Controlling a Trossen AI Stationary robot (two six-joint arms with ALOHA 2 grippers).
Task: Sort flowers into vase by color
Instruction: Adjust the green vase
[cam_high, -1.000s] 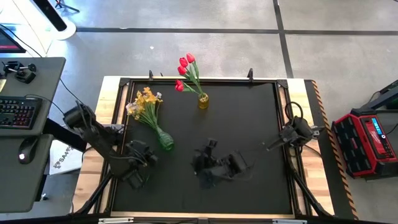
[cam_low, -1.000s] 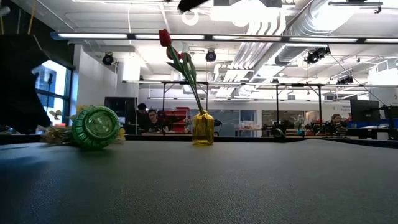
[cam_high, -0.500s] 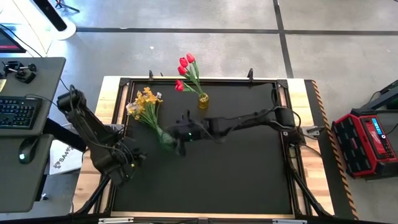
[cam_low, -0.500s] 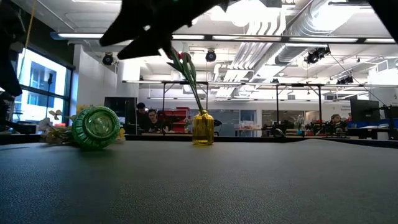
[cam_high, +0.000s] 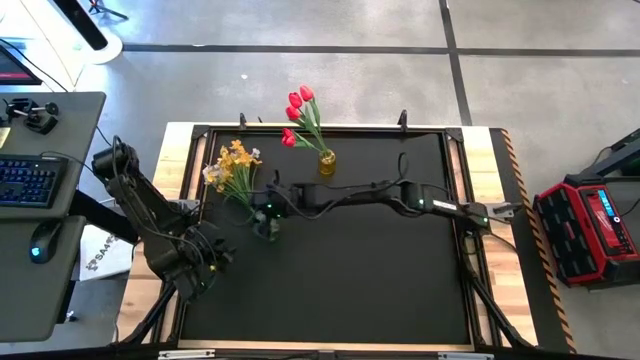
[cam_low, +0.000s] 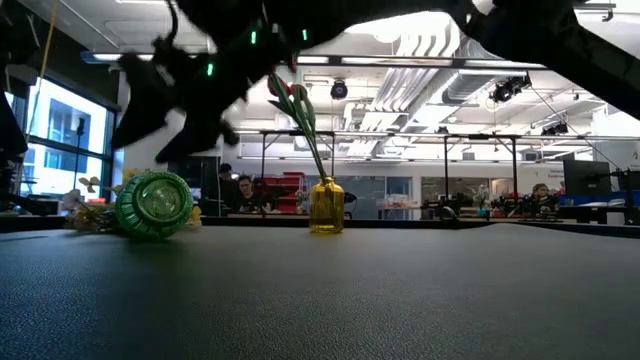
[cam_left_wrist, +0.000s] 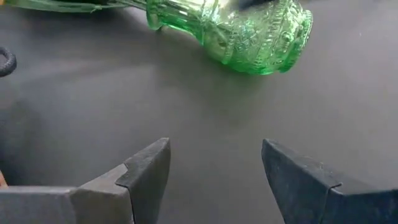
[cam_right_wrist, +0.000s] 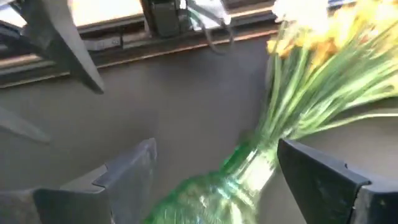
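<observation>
A green glass vase (cam_high: 266, 227) lies on its side on the black table, with yellow and pale blossoms (cam_high: 233, 163) on green stems sticking out of its neck toward the far left. A yellow vase (cam_high: 327, 162) stands upright near the far edge and holds red tulips (cam_high: 297, 112). My right gripper (cam_high: 262, 211) is open, reached across the table, and hovers just above the green vase (cam_low: 152, 205); its fingers stand on either side of the neck (cam_right_wrist: 252, 158). My left gripper (cam_left_wrist: 215, 143) is open near the table's left edge, short of the vase (cam_left_wrist: 249, 30).
The table has a raised frame around the black mat (cam_high: 400, 290). A desk with keyboard and mouse (cam_high: 40, 240) stands beyond the left edge, and a red case (cam_high: 590, 230) sits to the right. People sit far off in the room behind (cam_low: 245, 190).
My right arm has swung from the table's near middle toward the far left, stretching out until its gripper is over the fallen green vase. My left arm has drawn back toward the table's left edge. Both vases and the flowers have stayed where they were.
</observation>
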